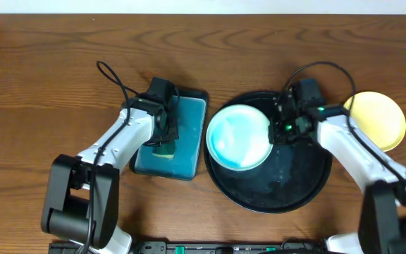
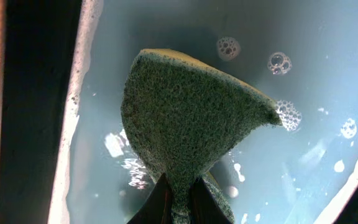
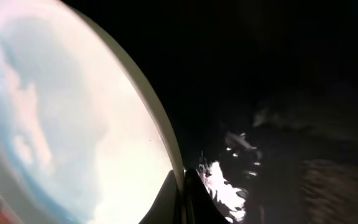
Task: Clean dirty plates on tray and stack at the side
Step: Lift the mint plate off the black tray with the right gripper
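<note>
The right gripper is clamped on the 3 o'clock rim of the blue plate, which sits over the 10 o'clock side of the black tray. The yellow plate lies at the tray's 2 o'clock. The left gripper pinches a sponge above the soapy teal tray.

— What carries everything here?
— A brown wooden table.
— And what lies directly on it?
— A rectangular teal tray on the left, a round black tray just beside it, and a yellow plate on the right.
</note>
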Controlling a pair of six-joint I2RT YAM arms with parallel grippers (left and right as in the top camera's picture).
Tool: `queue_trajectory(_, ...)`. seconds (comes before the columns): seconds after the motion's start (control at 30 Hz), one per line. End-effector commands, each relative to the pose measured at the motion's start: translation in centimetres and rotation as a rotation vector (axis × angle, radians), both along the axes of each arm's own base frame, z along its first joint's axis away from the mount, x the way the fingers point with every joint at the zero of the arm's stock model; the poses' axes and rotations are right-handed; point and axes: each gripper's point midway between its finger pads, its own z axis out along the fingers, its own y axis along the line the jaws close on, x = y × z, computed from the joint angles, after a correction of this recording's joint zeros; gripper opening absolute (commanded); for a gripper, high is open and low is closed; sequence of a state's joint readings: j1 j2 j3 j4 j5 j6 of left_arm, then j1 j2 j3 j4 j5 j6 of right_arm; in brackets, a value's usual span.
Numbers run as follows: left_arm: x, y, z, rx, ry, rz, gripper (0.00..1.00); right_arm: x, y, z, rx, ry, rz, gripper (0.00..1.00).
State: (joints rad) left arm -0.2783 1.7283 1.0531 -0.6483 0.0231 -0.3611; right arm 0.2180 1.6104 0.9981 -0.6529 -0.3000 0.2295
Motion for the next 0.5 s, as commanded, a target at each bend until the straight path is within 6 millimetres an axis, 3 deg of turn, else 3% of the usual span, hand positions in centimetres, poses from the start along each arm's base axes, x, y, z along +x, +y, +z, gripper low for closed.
queue_trajectory(0.0,0.0,0.2,-0.3,0.008,0.002,-0.013,0.07,1.8,-1.8,3.6,-0.078,-0.150,-0.025,0.01)
queue_trajectory(0.27,0.2,0.1,-0.3,0.007,-0.002,-0.013,0.08,2.8,-5.7,7.5,-0.334,-0.335,-0.105,0.01)
queue_trajectory(0.47,0.1,0.2,-0.5,0.008,0.002,-0.013,0.08,2.8,-6.7,9.8,-0.481,-0.433,-0.089,0.01)
